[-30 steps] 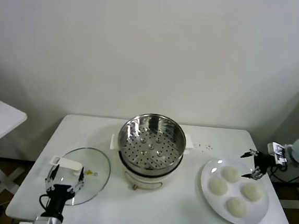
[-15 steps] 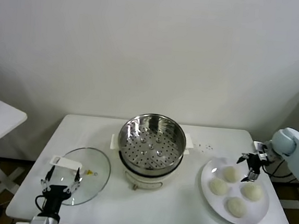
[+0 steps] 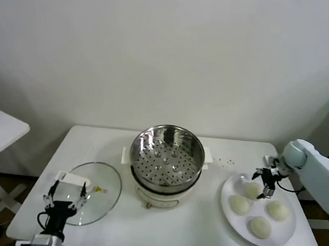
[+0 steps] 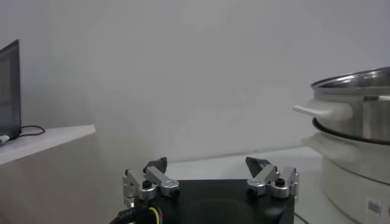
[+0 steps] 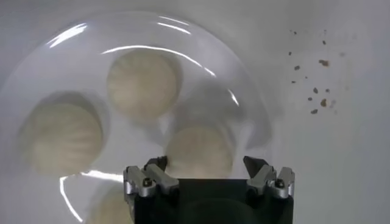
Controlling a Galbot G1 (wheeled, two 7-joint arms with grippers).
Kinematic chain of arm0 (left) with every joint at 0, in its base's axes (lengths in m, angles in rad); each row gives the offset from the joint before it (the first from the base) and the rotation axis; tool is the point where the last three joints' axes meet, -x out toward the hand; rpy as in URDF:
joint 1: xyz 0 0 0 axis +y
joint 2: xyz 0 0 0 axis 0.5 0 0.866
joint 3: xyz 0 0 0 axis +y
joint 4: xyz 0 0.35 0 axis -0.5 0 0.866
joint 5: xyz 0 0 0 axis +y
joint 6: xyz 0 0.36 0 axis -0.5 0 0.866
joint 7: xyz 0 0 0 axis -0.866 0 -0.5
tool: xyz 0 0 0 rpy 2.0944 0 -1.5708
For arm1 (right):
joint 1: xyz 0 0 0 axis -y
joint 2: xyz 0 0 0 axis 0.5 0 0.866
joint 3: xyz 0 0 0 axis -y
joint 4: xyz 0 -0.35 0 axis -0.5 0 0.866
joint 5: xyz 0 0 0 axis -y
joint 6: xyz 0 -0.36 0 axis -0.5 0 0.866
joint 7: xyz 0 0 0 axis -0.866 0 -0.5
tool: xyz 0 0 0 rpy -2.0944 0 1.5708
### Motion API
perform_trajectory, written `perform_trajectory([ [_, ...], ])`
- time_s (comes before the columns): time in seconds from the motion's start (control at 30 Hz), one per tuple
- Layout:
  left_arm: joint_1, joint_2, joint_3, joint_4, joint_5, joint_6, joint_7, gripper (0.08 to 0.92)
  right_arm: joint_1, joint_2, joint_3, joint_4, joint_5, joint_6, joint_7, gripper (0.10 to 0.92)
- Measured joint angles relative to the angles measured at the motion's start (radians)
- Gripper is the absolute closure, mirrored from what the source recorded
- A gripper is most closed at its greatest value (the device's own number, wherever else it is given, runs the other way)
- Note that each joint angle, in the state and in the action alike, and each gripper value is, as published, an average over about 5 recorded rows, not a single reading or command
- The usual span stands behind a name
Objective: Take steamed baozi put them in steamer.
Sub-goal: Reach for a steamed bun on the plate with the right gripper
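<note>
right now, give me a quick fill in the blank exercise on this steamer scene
The white plate holds ____ off-white round dough buns.
The shiny steel steamer pot holds ____ buns.
The open right tool hovers over the ____.
The open left tool is above the round ____ lid.

Missing words: four; no; plate; glass

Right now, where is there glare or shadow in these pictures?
Head view: bright reflections on the steamer inner wall and a faint sheen on the glass lid. Right wrist view: curved glare streaks along the plate rim, and a soft shadow over the baozi beneath the open right claw.
</note>
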Motion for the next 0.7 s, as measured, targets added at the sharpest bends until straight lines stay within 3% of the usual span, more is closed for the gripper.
perform_trajectory([
  [0.3,0.002,0.002,-0.002,-0.004,0.001,0.003,0.000,0.177,-0.004,0.007,0.007,-0.011,-0.012,0.006,-0.007,0.206],
  [0.7,0.003,-0.001,-0.001,-0.004,0.002,0.006,-0.002,0.177,-0.016,0.005,0.027,-0.012,-0.024,0.012,-0.008,0.308],
])
